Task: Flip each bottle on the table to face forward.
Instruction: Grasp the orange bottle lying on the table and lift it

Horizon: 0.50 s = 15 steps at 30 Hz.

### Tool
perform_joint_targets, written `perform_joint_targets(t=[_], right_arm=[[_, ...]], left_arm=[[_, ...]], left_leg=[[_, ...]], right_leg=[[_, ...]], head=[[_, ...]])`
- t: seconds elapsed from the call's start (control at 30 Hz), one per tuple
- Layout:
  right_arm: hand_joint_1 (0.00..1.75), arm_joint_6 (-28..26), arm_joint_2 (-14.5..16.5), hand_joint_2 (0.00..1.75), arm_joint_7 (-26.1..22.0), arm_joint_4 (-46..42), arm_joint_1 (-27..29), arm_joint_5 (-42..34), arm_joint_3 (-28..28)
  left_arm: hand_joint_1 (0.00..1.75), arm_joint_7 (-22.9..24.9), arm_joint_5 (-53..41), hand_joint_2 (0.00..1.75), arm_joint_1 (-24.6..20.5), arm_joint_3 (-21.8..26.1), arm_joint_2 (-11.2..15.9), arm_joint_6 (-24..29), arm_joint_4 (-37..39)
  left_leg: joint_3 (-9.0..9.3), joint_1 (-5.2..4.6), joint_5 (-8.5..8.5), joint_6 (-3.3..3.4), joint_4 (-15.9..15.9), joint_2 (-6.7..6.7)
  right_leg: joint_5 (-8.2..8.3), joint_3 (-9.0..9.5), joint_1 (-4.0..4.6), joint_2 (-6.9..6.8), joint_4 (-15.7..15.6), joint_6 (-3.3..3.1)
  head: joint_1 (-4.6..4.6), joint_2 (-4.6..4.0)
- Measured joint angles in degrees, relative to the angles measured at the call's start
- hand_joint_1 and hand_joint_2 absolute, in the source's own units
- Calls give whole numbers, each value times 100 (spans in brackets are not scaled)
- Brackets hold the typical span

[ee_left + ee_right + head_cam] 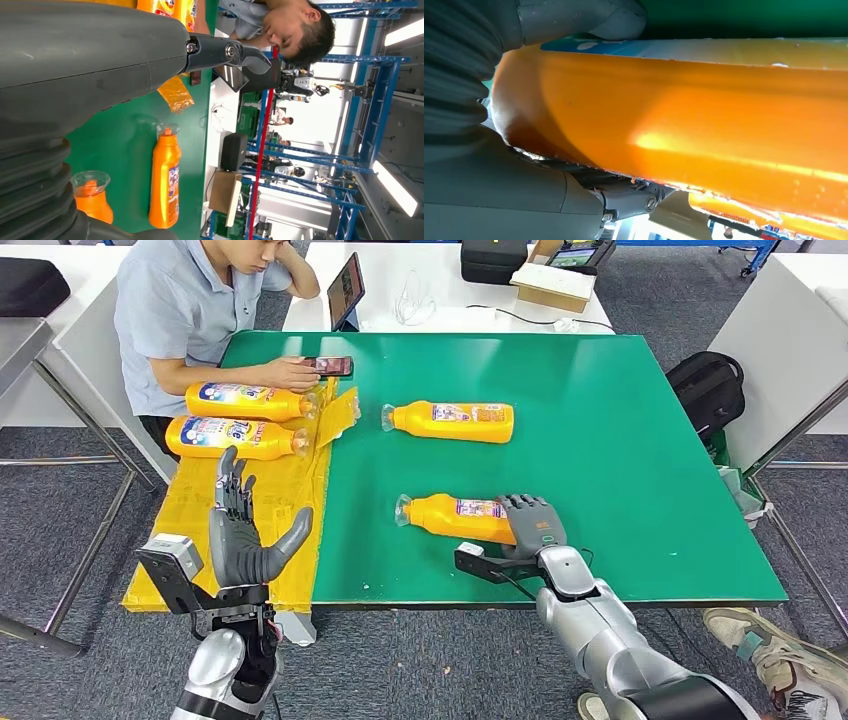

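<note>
Two orange bottles lie on their sides on the green table (620,460). The far bottle (455,421) (165,180) lies alone. My right hand (532,522) (499,150) grips the base end of the near bottle (455,516) (704,125), its thumb (584,17) on one side and the palm against the bottle. Two more bottles (245,400) (235,436) lie on yellow cardboard (190,510) at the left, blue labels up. My left hand (240,535) (90,65) is raised over the near part of the cardboard, open and holding nothing.
A person (190,310) sits at the table's far left corner with a hand on a phone (330,366) near the cardboard bottles. A black backpack (708,385) leans beyond the right edge. Another person's shoe (770,650) is on the floor at the near right.
</note>
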Motion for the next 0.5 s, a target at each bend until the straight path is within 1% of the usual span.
perform_joint_targets(t=[0.13, 0.27, 0.37, 0.43, 0.5], right_arm=[[175, 145, -27, 175, -10, 18, -54, -63, 62], [175, 272, -51, 175, -282, 19, -72, -382, 60], [175, 374, -58, 175, -751, 18, -68, -942, -33], [175, 354, -54, 175, -1210, 13, -56, -1454, -179], [175, 224, -24, 175, -1753, -20, -1, -2034, -335]], left_arm=[[0, 0, 0, 175, -8, 3, 0, -1, 14], [0, -4, -2, 175, -21, 8, 0, -30, 34], [0, -22, 8, 175, -46, 9, 2, -51, 67], [0, -32, 49, 175, -69, 10, 2, -57, 97], [0, -3, 144, 175, -77, 13, -1, -78, 134]], left_leg=[[-1, 0, -2, 0, 0, -3], [1, 0, -2, 0, 0, -3], [6, 1, -3, 0, 0, -3], [6, 1, -5, 1, 0, -2], [4, 1, -7, -1, 0, 1]], right_leg=[[-3, -1, 0, -1, -1, -1], [-4, -1, 0, -1, -2, -2], [-5, -6, 1, -1, -5, -2], [-5, 0, 1, -1, -7, -2], [-1, 13, 1, 2, -7, -1]], head=[[0, 0], [0, 0], [1, 0], [2, 0], [2, 0]])
